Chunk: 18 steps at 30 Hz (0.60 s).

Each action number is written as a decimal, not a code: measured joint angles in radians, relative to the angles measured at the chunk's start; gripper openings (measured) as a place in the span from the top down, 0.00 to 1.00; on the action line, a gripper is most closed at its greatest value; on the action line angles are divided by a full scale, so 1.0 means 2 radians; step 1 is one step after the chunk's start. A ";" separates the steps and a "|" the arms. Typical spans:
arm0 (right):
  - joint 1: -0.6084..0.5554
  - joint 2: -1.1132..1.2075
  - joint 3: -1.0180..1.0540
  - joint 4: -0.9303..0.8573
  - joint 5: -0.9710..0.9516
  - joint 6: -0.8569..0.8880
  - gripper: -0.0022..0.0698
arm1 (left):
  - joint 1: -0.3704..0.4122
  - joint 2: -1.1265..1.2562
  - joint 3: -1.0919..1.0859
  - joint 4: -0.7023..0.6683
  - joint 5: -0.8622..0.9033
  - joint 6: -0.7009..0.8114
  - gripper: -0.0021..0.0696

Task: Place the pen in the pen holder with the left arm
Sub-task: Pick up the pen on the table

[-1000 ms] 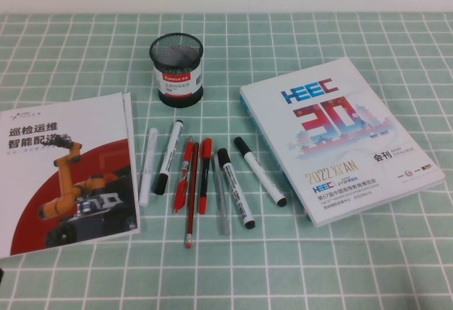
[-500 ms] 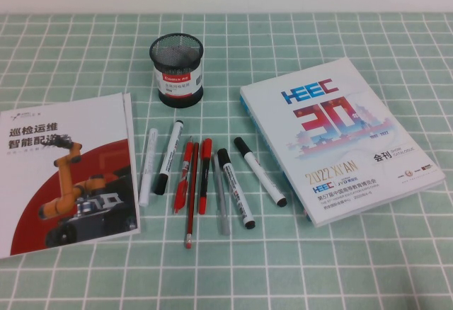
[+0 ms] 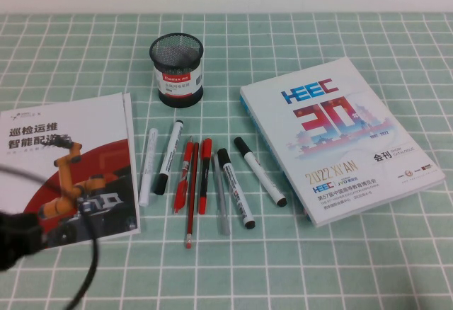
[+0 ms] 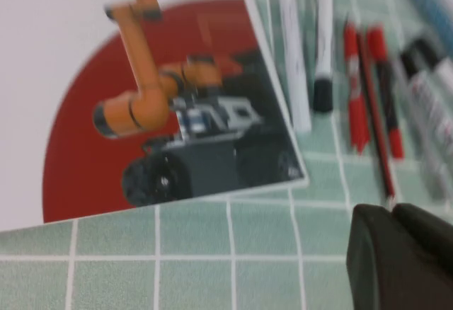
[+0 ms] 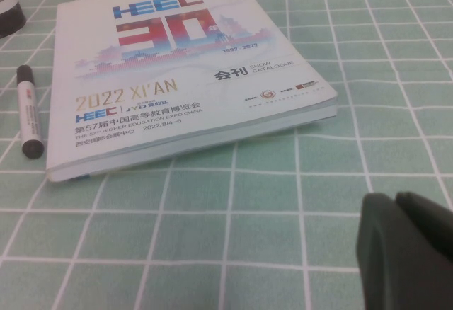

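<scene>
Left gripper [image 4: 400, 257], black, well above green-checked counter [image 3: 318, 267] near the robot brochure's [image 3: 64, 168] corner; fingers look together. Slim white pen [image 3: 148, 166] lies flat beyond it, beside brochure edge; black mesh pen holder [image 3: 177, 69] further out. Right gripper [image 5: 407, 253] by thick catalogue [image 5: 177, 69], fingers seem together too.

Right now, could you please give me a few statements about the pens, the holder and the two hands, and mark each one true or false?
1. The white pen lies on the table between the robot brochure and a black-capped marker. True.
2. The mesh pen holder lies on its side. False: it stands upright.
3. The left hand grips the white pen. False: it is well up by the brochure's corner, holding nothing.
4. The right hand hangs over bare cloth near the HEEC catalogue. True.
5. The holder already contains the white pen. False: the pen lies outside it.
</scene>
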 joint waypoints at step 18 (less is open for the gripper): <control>0.000 0.000 0.000 0.000 0.000 0.000 1.00 | -0.090 0.320 -0.215 -0.013 0.064 0.082 0.97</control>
